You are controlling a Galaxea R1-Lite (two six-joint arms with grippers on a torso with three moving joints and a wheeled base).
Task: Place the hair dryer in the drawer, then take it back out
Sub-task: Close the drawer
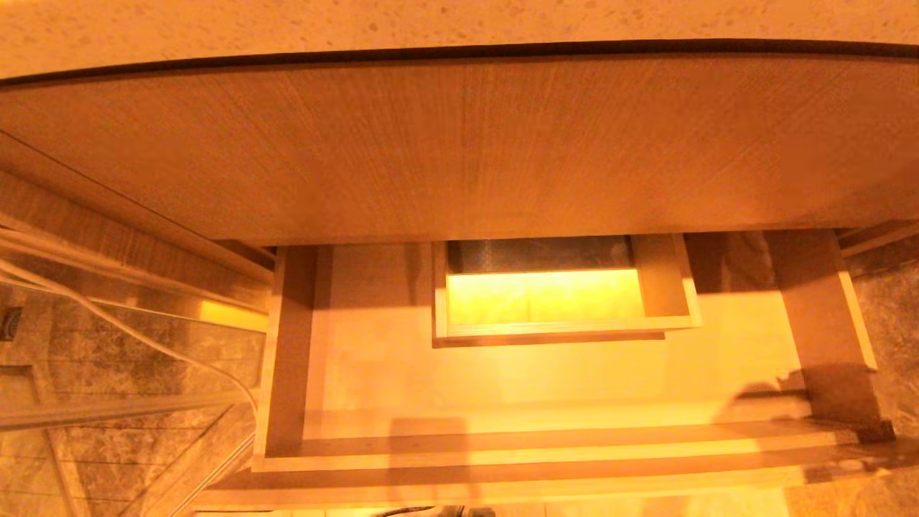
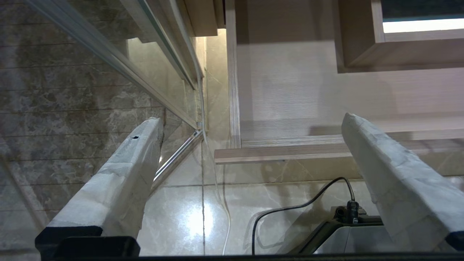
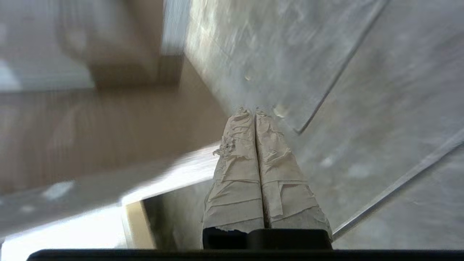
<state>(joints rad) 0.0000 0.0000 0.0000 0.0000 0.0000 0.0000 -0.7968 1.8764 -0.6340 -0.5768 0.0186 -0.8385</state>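
We see the drawer (image 1: 546,380) pulled open and bare; no hair dryer in any view. Right gripper (image 3: 255,112) pinched closed on nothing, beside the drawer's right end. Left gripper (image 2: 250,125) spread wide, parked by the drawer's left corner.

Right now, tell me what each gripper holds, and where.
Nothing. The right gripper is shut on nothing; the left gripper is open and empty. No hair dryer in view.

We count 1 drawer (image 1: 546,380), pulled open, w/ 1 boxed cut-out (image 1: 560,327) at its back; 2 grippers: left gripper (image 2: 252,121) & right gripper (image 3: 255,110); 1 black cable (image 2: 290,206)
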